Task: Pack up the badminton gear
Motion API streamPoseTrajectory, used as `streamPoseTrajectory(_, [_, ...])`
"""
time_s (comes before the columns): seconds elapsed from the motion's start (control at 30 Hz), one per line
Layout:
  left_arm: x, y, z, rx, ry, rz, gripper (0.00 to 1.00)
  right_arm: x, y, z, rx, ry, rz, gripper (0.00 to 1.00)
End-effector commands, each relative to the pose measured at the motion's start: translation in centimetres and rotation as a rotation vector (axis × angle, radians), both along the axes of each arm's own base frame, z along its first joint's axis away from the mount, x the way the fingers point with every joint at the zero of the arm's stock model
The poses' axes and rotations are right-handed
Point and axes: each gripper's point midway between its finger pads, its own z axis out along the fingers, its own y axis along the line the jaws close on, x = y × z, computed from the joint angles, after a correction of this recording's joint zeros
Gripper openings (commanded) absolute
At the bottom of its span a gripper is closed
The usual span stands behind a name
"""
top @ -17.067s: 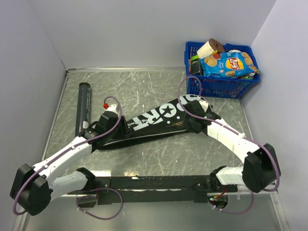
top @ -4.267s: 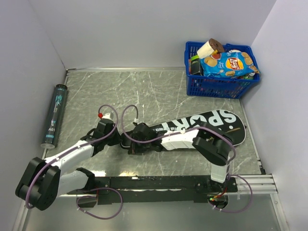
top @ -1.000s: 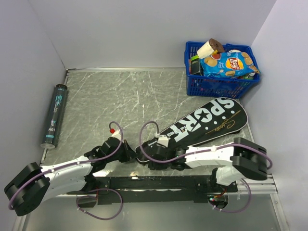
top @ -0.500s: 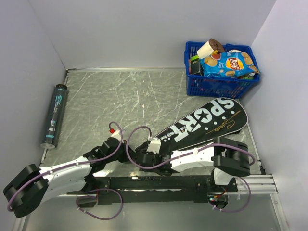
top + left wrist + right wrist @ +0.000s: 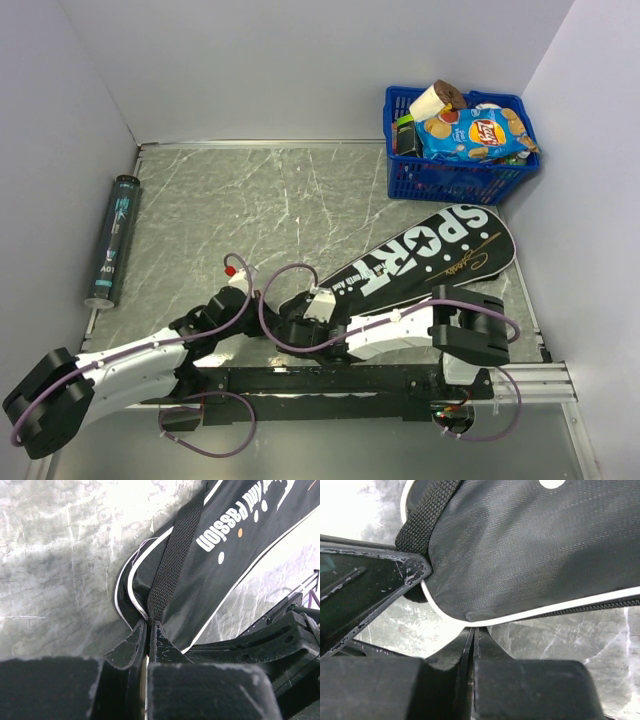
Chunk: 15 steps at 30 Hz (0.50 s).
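Black "SPORT" cover (image 5: 430,255) flat on the worktop (image 5: 250,190), narrow handle end at both claws, wide head end angled away from them toward the far right

Left claw (image 5: 262,322): fully closed, pinching the webbing strap (image 5: 172,555) at the cover's narrow tip. Wrist view has the strap coming straight out from between the fingers (image 5: 137,635) and running away up the cover's white-piped edge. "Passion" lettering on the fabric to the right of the strap

Right claw (image 5: 285,328): just beside the left one, on its right, at the same end of the cover. Fingers pressed together, no gap visible, tips touching the white piping on the cover's near edge. Can't tell from the wrist view if fabric or anything else is actually caught between them. Zip line shows along that edge, off to the right of the tips. Left claw's black body fills the left side of that view, touching the strap end

Tube (image 5: 112,240): black, teal print, lying along the left wall, well apart from the left claw, out to its left

Blue basket (image 5: 455,180) of snack packets in the far right corner, well beyond the right claw, just past the cover's head end
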Motion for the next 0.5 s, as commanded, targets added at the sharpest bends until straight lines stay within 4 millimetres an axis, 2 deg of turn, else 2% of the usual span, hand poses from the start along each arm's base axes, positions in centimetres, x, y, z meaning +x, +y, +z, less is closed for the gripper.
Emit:
streamPoseTrajectory(0.0, [-2.9,-0.4,-0.9,0.000,0.070,-0.117,0.01,0.5,-0.3,-1.7,-0.097,-0.039,0.021,0.00])
streamPoseTrajectory(0.17, [-3.4,-0.8,-0.8,-0.015,0.075,-0.136,0.01,0.6,5.3,1.0,0.017,-0.105,0.151,0.00])
streamPoseTrajectory(0.23, [-3.8,-1.2,-0.6,-0.033,0.080,-0.156,0.01,0.7,7.0,2.0,0.070,-0.138,0.195,0.00])
streamPoseTrajectory(0.33, [-4.4,-1.2,-0.6,-0.035,0.080,-0.174,0.01,1.3,7.9,2.4,0.118,-0.170,0.234,0.00])
streamPoseTrajectory(0.37, [-4.6,-1.2,-0.7,-0.033,0.086,-0.180,0.01,1.6,8.7,3.3,0.160,-0.201,0.254,0.00])
streamPoseTrajectory(0.47, [-5.1,-1.4,-0.8,-0.046,0.096,-0.189,0.01,1.7,9.2,4.0,0.190,-0.239,0.331,0.00])
